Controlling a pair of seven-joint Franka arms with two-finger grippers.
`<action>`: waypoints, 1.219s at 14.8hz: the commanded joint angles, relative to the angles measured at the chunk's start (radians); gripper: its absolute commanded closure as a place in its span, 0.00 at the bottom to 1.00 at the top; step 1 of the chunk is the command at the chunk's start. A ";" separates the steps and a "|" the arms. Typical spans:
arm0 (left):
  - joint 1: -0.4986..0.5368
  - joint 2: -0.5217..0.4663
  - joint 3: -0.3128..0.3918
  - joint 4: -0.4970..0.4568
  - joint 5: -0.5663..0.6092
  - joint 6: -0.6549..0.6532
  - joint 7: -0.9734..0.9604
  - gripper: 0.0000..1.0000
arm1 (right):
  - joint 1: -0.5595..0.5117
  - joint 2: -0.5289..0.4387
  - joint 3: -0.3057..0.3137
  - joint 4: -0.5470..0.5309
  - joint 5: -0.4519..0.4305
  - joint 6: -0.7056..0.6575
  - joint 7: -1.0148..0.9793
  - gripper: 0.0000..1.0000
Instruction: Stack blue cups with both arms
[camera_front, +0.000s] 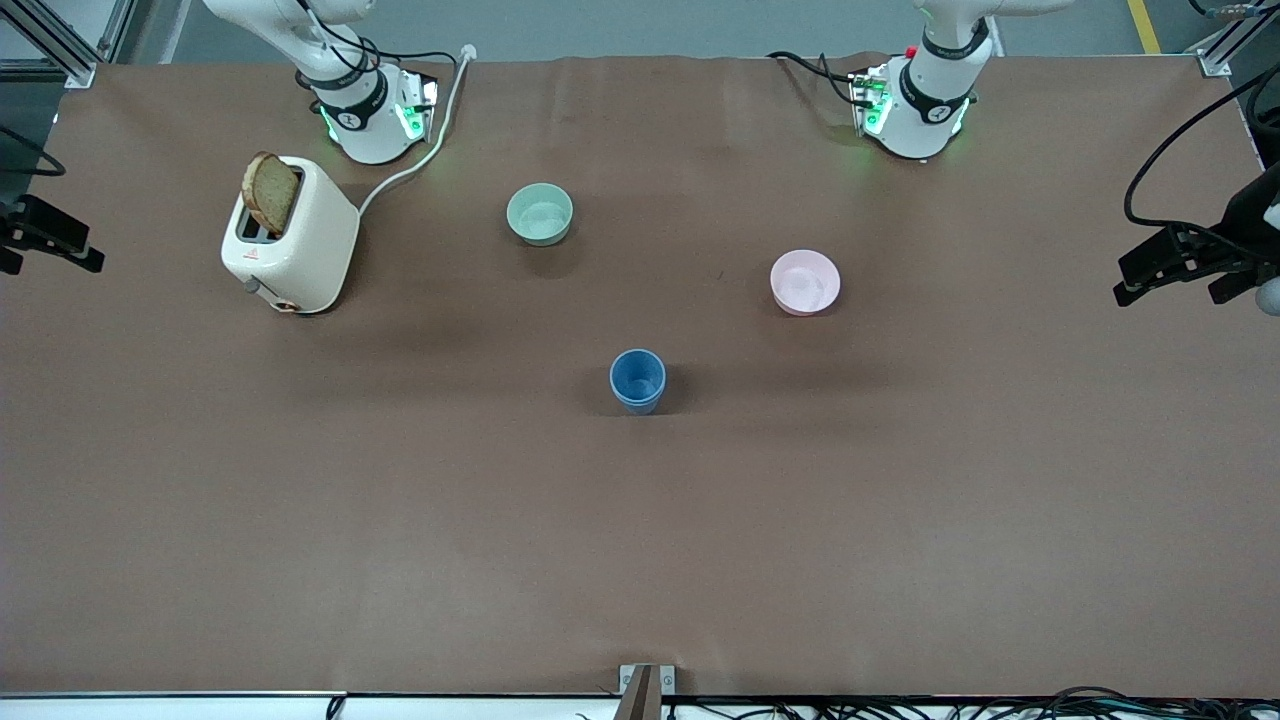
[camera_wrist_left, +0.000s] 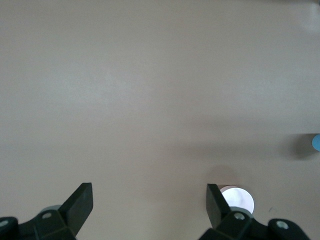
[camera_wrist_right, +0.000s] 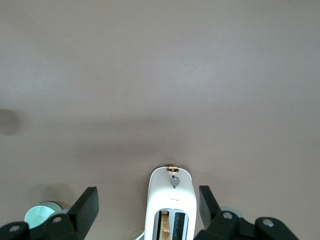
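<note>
The blue cups (camera_front: 637, 380) stand upright as one stack at the middle of the brown table, one nested in the other with a double rim showing. A sliver of blue (camera_wrist_left: 316, 142) shows at the edge of the left wrist view. Both grippers show at the side edges of the front view; both arms rise out of it from their bases. My left gripper (camera_wrist_left: 150, 192) is open and empty, high over bare table beside the pink bowl (camera_wrist_left: 238, 199). My right gripper (camera_wrist_right: 147, 194) is open and empty, high over the toaster (camera_wrist_right: 171, 200).
The pale green bowl (camera_front: 540, 213) sits farther from the front camera than the cups, and the pink bowl (camera_front: 805, 281) toward the left arm's end. A white toaster (camera_front: 292, 236) with a bread slice stands near the right arm's base. My raised black grippers hang at both table ends.
</note>
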 joint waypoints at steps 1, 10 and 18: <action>0.000 -0.010 -0.006 0.008 -0.003 -0.020 0.011 0.00 | -0.021 0.004 0.021 0.054 -0.021 -0.038 -0.014 0.10; 0.005 -0.010 -0.006 0.008 -0.004 -0.028 0.010 0.00 | -0.017 -0.009 0.021 0.047 -0.020 -0.104 -0.019 0.10; 0.005 -0.010 -0.006 0.008 -0.006 -0.026 0.010 0.00 | -0.017 -0.012 0.023 0.043 -0.020 -0.088 -0.020 0.11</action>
